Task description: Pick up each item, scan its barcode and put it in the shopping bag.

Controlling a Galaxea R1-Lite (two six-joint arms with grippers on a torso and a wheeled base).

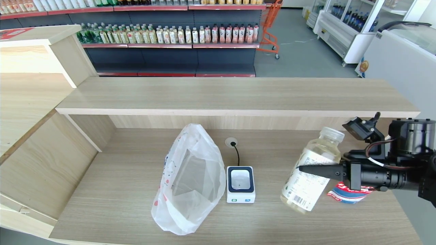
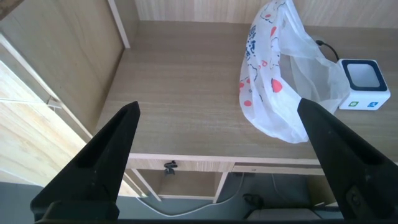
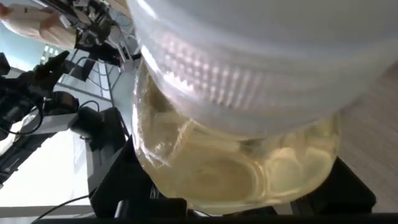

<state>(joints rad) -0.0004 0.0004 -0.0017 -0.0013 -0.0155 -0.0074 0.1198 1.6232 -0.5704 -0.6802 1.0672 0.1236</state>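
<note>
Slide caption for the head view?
Right gripper holds a tilted bottle above the counter, right of the scanner and shopping bag.

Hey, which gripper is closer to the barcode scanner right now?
Right. The right gripper, holding the bottle, is just right of the scanner; the left gripper hangs beyond the bag, near the counter's front edge.

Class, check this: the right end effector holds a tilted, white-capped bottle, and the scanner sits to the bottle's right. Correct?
No. The head view shows the scanner to the left of the bottle, beside the shopping bag. The right end effector does hold the tilted, white-capped bottle.
</note>
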